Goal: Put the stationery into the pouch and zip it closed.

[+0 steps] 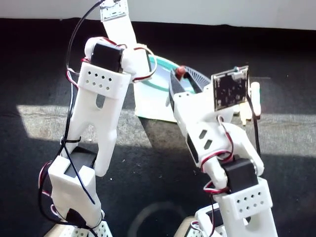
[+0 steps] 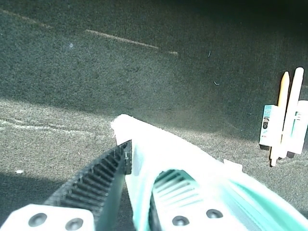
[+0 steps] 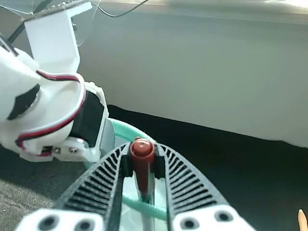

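The pouch [image 1: 154, 102] is pale and translucent with a teal zip rim, and lies at the back of the dark mat. My left gripper [image 2: 129, 159] is shut on the pouch's [image 2: 192, 161] edge, one black ribbed finger [image 2: 96, 185] outside and the other seen through the fabric. My right gripper [image 3: 142, 158] is shut on a pen with a red-brown cap [image 3: 142, 148], held upright just over the teal rim [image 3: 126, 131]. From above, the pen cap [image 1: 180, 70] sits at the pouch's right edge. Loose stationery [image 2: 285, 120], pencils and a small eraser, lies on the mat to the right.
The dark mat [image 1: 158, 163] has a sunlit band across its middle. A pale wall [image 3: 216, 72] runs behind the table. The loose stationery [image 1: 253, 101] is partly hidden behind my right arm's camera board [image 1: 230, 88]. The left arm's wrist [image 3: 53, 120] stands close beside my right gripper.
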Robot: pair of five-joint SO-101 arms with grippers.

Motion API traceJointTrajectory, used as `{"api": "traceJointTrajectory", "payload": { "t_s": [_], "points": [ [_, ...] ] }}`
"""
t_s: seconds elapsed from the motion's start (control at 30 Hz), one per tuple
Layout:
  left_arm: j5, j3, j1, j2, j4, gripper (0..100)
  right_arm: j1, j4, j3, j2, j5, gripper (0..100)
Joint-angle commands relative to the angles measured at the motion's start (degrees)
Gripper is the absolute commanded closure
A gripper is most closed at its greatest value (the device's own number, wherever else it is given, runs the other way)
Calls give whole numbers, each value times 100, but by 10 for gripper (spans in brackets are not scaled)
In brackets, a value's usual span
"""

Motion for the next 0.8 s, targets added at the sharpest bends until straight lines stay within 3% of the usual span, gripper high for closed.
{"api": "traceJointTrajectory", "payload": {
  "t_s": [0.0, 0.13, 0.3, 0.63, 0.77],
  "points": [
    [-35, 13, -66, 189, 35, 989, -48, 66, 277, -224, 79, 992],
    [-35, 13, -40, 198, 35, 989, -66, 48, 505, -207, 88, 985],
    [-44, 13, -31, 207, 35, 989, -40, 75, 286, 207, 88, 822],
    [-44, 13, -31, 189, 35, 989, 4, 84, -1886, 1367, 70, 844],
    [-44, 13, -40, 180, 35, 989, 796, 435, -2826, 1367, 53, 844]
  ]
}}
